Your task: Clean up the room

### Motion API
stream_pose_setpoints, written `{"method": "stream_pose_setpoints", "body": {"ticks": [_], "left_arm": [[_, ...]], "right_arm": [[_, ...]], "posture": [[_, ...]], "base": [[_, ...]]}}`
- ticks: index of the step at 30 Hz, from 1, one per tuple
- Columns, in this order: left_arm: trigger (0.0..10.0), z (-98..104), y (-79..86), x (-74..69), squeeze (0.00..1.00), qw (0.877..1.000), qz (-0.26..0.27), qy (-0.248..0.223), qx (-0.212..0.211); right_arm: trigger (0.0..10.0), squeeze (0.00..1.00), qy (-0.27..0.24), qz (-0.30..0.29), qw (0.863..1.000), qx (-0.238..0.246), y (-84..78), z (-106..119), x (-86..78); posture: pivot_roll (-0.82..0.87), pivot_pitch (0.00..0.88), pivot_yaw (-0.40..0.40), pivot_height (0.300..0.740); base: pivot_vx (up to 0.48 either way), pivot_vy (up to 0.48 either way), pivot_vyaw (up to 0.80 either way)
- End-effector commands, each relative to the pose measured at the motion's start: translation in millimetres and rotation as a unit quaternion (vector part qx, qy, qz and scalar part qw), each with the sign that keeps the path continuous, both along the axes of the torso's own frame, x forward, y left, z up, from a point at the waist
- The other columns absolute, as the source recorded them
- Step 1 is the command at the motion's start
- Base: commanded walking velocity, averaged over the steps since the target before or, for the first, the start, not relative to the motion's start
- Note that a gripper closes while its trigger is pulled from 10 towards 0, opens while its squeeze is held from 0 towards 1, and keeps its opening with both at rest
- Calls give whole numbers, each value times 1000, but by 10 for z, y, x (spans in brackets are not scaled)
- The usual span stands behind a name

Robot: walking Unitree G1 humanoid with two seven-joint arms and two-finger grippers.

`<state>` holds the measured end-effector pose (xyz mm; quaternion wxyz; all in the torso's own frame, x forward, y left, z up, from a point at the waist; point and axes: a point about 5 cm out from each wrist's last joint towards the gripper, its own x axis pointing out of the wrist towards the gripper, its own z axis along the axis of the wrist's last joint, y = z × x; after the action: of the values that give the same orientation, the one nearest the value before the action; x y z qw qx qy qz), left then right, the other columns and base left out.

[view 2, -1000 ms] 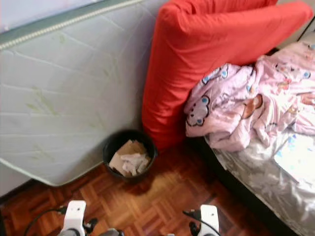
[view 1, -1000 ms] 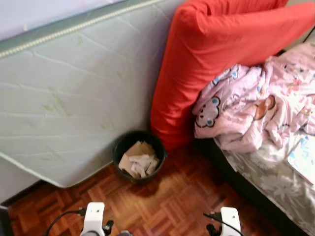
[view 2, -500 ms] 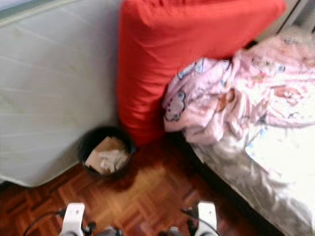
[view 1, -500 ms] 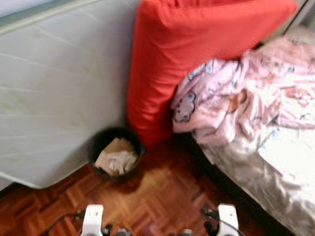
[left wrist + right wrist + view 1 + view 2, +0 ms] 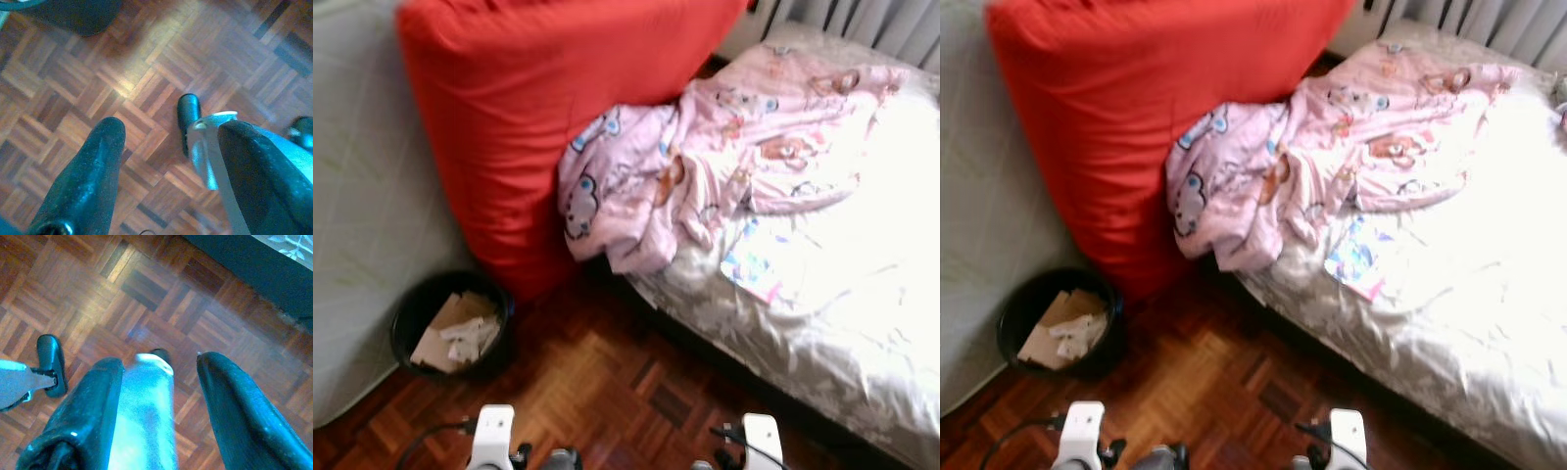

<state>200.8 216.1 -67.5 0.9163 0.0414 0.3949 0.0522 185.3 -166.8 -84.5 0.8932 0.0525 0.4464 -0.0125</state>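
A black waste bin (image 5: 450, 331) holding cardboard and crumpled paper stands on the parquet floor, at the foot of a big red cushion (image 5: 558, 117). A crumpled pink cartoon-print blanket (image 5: 724, 157) lies across the bed (image 5: 842, 343), and a small colourful booklet (image 5: 756, 271) rests on the silvery sheet. Both arms hang low at the picture's lower edge. My left gripper (image 5: 168, 142) is open over bare floor, nothing between its fingers. My right gripper (image 5: 159, 362) is open too, above the floor near the bed's dark base (image 5: 254, 279).
A pale grey mattress (image 5: 357, 215) leans upright at the left, behind the bin. Curtains (image 5: 881, 24) hang beyond the bed's far end. Parquet floor (image 5: 607, 392) stretches between the bin and the bed. The robot's own feet show in both wrist views.
The camera has turned right: the bin, mattress and red cushion slid left in the picture and much more of the bed and blanket came into view. Both arms still hang low.
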Motion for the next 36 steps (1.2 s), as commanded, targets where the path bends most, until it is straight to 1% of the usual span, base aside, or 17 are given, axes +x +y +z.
{"method": "stream_pose_setpoints", "body": {"ticks": [1,15,17,36], "left_arm": [[10000,-91,-57,-138,0,1000,-1,29,-9],[10000,-68,-55,-99,0,1000,-4,20,-9],[10000,-65,-56,-93,0,1000,-4,19,-9],[10000,-55,-98,-66,0,1000,-9,11,-10]], "right_arm": [[10000,0,16,-11,1000,-7,-82,-47,-113],[10000,0,19,-14,1000,-7,-84,-50,-116],[10000,0,20,-14,1000,-7,-84,-50,-115],[10000,0,21,-13,1000,-5,-78,-50,-114]], "posture": [[36,231,-31,740],[35,230,-30,740],[35,229,-30,740],[33,227,-30,740]], "base": [[0,-326,0],[0,-325,0],[0,-330,-413],[0,-330,-771]]}}
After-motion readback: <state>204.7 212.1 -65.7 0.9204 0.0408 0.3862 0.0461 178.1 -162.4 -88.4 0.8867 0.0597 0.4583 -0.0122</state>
